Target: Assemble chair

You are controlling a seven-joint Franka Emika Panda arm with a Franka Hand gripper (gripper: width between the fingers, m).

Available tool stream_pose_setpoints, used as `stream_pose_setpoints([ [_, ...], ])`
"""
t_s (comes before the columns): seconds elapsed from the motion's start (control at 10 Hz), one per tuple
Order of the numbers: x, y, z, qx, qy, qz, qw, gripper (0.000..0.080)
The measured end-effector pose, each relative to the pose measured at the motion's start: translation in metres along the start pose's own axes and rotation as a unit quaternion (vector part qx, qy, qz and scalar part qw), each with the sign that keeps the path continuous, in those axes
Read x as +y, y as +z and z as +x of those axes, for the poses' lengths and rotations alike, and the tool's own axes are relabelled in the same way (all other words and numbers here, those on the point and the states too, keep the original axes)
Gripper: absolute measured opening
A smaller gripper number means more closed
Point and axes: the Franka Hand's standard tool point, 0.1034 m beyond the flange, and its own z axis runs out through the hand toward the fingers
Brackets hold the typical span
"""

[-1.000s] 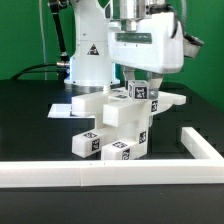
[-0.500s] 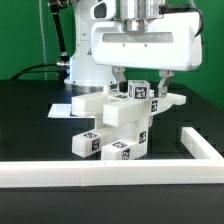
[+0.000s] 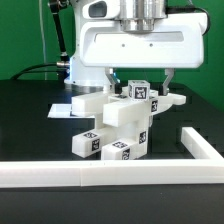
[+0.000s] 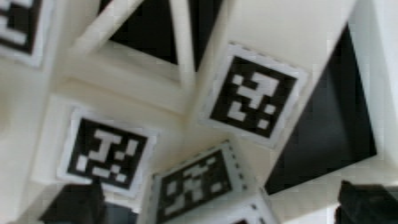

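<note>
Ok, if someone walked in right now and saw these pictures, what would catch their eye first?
First, the big white claw hanging wide open right above the chair, a stack of blocky white parts with black-and-white tags in the middle of the black table. Next, the long white border rail across the front, turning a corner at the exterior view's right. The wrist view is filled with those tags seen close up.

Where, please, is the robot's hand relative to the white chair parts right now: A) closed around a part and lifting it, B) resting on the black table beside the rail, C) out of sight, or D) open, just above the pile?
D: the hand stands open over the chair parts, its fingers spread either side of the top tagged block, gripping nothing.
</note>
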Motion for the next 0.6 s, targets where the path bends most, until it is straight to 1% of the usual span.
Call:
stream_pose_setpoints([
  [0.3, 0.0008, -0.0008, 0.0007, 0.001, -0.094, -0.002, 0.996, 0.0649],
  [0.5, 0.0010, -0.0010, 0.0010, 0.001, -0.139, -0.007, 0.990, 0.0649],
  [0.6, 0.0011, -0.0009, 0.0012, 0.002, -0.135, -0.007, 0.991, 0.0649],
])
